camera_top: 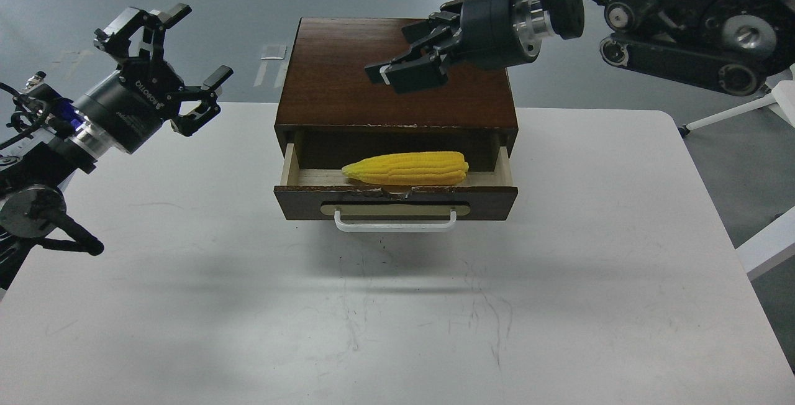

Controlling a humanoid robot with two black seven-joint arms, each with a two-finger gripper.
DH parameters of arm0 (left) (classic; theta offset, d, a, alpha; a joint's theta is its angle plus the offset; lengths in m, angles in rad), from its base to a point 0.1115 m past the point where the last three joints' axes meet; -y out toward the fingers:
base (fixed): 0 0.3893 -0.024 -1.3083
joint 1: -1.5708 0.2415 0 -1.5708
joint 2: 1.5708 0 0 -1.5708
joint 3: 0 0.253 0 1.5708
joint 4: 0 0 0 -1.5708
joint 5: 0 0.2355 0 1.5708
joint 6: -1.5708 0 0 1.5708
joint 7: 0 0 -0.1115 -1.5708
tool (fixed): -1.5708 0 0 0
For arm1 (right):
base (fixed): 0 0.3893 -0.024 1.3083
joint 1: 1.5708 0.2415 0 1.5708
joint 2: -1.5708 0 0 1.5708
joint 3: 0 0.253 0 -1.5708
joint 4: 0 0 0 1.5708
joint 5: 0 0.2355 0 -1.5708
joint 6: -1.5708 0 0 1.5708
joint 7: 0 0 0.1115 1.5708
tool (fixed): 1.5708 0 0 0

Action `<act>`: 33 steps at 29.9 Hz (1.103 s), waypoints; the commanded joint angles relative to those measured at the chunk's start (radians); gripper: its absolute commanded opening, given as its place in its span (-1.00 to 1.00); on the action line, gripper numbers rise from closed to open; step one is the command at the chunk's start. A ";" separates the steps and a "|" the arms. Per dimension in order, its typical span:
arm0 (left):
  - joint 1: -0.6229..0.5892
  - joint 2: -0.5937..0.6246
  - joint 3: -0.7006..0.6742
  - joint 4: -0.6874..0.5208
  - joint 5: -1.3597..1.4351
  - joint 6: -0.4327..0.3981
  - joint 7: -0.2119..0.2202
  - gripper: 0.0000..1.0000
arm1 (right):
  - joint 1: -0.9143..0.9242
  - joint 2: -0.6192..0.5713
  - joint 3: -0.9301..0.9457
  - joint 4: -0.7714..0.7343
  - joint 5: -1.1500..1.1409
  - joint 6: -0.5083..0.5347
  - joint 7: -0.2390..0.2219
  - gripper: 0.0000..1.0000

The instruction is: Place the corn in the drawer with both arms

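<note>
Left end effector [186, 60] is parked off the left side above the bench [621, 237], fingers spread wide with nothing in them, well apart from the box. Moving right, the drawer [397, 197] is pulled out and the corn [407, 168] is already lying inside it on its side, tapered end pointing left, sitting close behind the chipped front edge. The white handle [395, 223] is right there, unobstructed. Above the box top [397, 69] hangs the right end effector [410, 69], empty; its fingers may look nearly together because it's angled away from the camera, but they're spread wide open.

So what's left, I'd guess, is shutting the drawer. I'd push square on the front panel near the handle's middle so it doesn't rack sideways, go slow, and make sure the corn doesn't ride up and catch the box's top lip.
</note>
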 commanded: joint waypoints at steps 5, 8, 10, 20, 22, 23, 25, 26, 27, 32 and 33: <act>0.002 -0.020 0.000 0.006 -0.001 0.003 0.000 0.96 | -0.365 -0.151 0.326 0.000 0.477 -0.003 0.000 0.93; 0.008 -0.024 -0.002 0.008 0.000 0.003 0.000 0.96 | -0.569 -0.195 0.487 -0.008 0.528 -0.005 0.000 0.96; 0.008 -0.026 -0.002 0.009 0.000 0.003 0.000 0.96 | -0.640 -0.211 0.547 -0.015 0.531 -0.005 0.000 0.98; 0.084 -0.044 -0.077 0.009 0.000 -0.065 0.000 0.96 | -0.971 -0.219 0.788 -0.069 0.762 -0.003 0.000 1.00; 0.089 -0.050 -0.086 0.009 0.000 -0.065 0.000 0.96 | -0.993 -0.214 0.790 -0.081 0.808 -0.005 0.000 1.00; 0.090 -0.052 -0.086 0.011 0.000 -0.065 0.000 0.96 | -1.002 -0.213 0.790 -0.083 0.819 -0.005 0.000 1.00; 0.091 -0.057 -0.086 0.012 0.000 -0.065 0.000 0.96 | -1.022 -0.211 0.793 -0.083 0.829 -0.005 0.000 1.00; 0.091 -0.058 -0.086 0.012 0.000 -0.065 0.000 0.96 | -1.028 -0.209 0.793 -0.083 0.829 -0.005 0.000 1.00; 0.092 -0.063 -0.086 0.012 0.000 -0.065 0.000 0.96 | -1.037 -0.208 0.790 -0.081 0.829 -0.005 0.000 1.00; 0.094 -0.070 -0.086 0.015 0.002 -0.065 0.000 0.96 | -1.050 -0.203 0.790 -0.081 0.829 -0.003 0.000 1.00; 0.094 -0.070 -0.086 0.015 0.003 -0.065 0.000 0.96 | -1.053 -0.203 0.790 -0.081 0.829 -0.003 0.000 1.00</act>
